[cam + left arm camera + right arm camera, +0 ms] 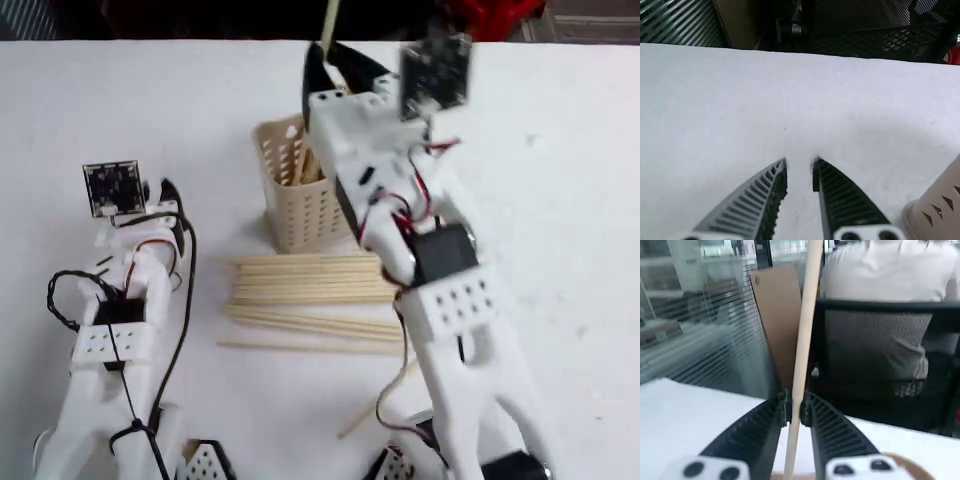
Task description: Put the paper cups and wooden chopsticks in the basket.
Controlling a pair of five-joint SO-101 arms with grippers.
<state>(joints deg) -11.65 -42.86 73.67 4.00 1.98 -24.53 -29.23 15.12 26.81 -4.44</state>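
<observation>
While upright, smooth round wooden chopstick (806,315)

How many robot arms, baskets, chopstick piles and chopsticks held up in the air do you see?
Robot arms: 2
Basket: 1
Pile of chopsticks: 1
Chopstick held up by the right gripper: 1
Total: 5

held chopstick (802,340): I lose its upper end past the picture's edge
basket (295,210): the side by the right arm (440,265) is covered; what seem to be sticks inside are too blurred for me to count
chopstick pile (300,290): one end runs under that arm
</observation>
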